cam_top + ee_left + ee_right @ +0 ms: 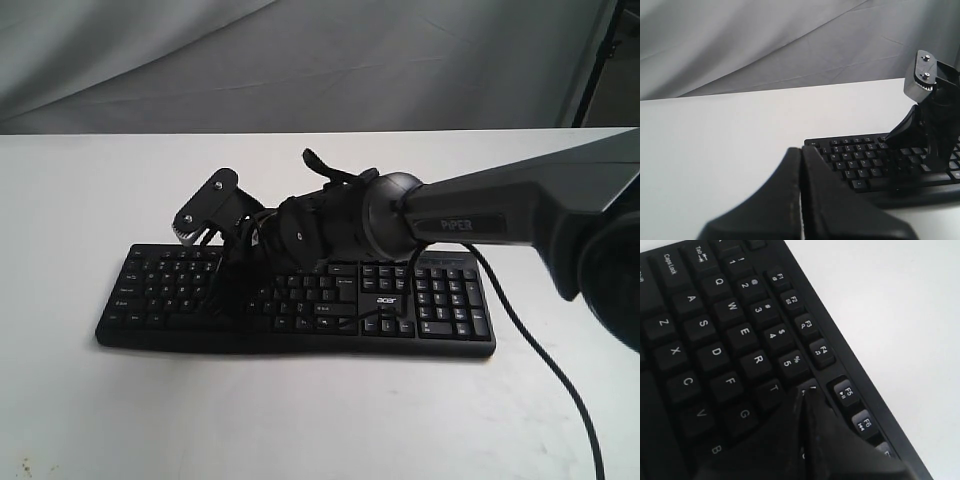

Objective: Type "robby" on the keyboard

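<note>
Pointing your right gripper [803,391], pinched closed and empty, at the keys just beside R on the keyboard [160,290], flat mid-table [100,420]. Left gripper [801,152] clenched empty, off its end. No keypress provable, so "robby" likely barely started.

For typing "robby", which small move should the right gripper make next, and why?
Probably slide the shut right gripper a little across the keyboard to the R key, then press, if "r" is not yet typed. Its tip sits over the number-row key after the 5 key, beyond the T key, so pressing here would hit a wrong key.
</note>
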### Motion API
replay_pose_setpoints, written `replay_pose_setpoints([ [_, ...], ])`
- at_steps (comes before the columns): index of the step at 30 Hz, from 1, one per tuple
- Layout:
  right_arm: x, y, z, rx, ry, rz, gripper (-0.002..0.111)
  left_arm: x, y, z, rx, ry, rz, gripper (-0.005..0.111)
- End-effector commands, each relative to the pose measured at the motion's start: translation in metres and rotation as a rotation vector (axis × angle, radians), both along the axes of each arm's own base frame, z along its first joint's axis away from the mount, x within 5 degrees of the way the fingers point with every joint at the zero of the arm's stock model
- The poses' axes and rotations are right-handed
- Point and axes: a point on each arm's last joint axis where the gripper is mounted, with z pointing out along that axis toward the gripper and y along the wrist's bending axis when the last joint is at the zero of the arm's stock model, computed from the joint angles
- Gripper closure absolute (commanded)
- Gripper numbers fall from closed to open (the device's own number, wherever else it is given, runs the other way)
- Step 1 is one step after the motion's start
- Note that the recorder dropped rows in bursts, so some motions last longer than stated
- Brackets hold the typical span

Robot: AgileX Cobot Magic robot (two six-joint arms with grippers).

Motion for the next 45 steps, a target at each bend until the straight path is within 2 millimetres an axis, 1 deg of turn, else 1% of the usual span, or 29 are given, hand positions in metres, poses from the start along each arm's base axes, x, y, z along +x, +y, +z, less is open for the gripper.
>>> replay_pose_setpoints([
  [1, -0.001, 0.000, 0.001, -0.003, -0.017, 0.011, 0.108, 0.000, 0.000, -0.001, 0.001, -0.007, -0.006, 0.107],
  [8, -0.001, 0.000, 0.001, -0.006, -0.012, 0.011, 0.108, 0.000, 0.000, -0.001, 0.001, -0.007, -0.006, 0.107],
  [14, -0.003, 0.001, -0.010, -0.028, 0.014, 0.019, 0.108, 0.000, 0.000, -0.001, 0.001, -0.007, -0.006, 0.107],
  [24, -0.005, 0.003, -0.009, -0.028, 0.005, 0.028, 0.108, 0.000, 0.000, -0.001, 0.001, -0.007, -0.006, 0.107],
  [28, -0.001, -0.001, 0.008, -0.007, -0.019, 0.020, 0.108, 0.000, 0.000, -0.001, 0.001, -0.007, -0.006, 0.107],
  [31, 0.000, -0.008, 0.029, 0.003, -0.046, 0.019, 0.108, 0.000, 0.000, -0.001, 0.001, -0.007, -0.006, 0.107],
  [34, -0.005, -0.022, 0.057, 0.024, -0.086, 0.009, 0.108, 0.000, 0.000, -0.001, 0.001, -0.007, -0.006, 0.107],
  [35, -0.007, -0.030, 0.069, 0.039, -0.105, -0.002, 0.108, 0.000, 0.000, -0.001, 0.001, -0.007, -0.006, 0.107],
  [37, -0.017, -0.047, 0.095, 0.073, -0.142, -0.023, 0.108, 0.000, 0.000, -0.001, 0.001, -0.007, -0.006, 0.107],
  [39, -0.032, -0.067, 0.119, 0.107, -0.181, -0.043, 0.108, 0.000, 0.000, -0.001, 0.001, -0.007, -0.006, 0.107],
  [40, -0.041, -0.078, 0.123, 0.117, -0.187, -0.055, 0.108, 0.000, 0.000, -0.001, 0.001, -0.007, -0.006, 0.107],
  [42, -0.064, -0.101, 0.140, 0.161, -0.214, -0.085, 0.108, 0.000, 0.000, -0.001, 0.001, -0.007, -0.006, 0.107],
  [43, -0.073, -0.113, 0.145, 0.175, -0.222, -0.103, 0.108, 0.000, 0.000, -0.001, 0.001, -0.007, -0.006, 0.107],
  [45, -0.096, -0.135, 0.151, 0.206, -0.210, -0.137, 0.108, 0.000, 0.000, -0.001, 0.001, -0.007, -0.006, 0.107],
])
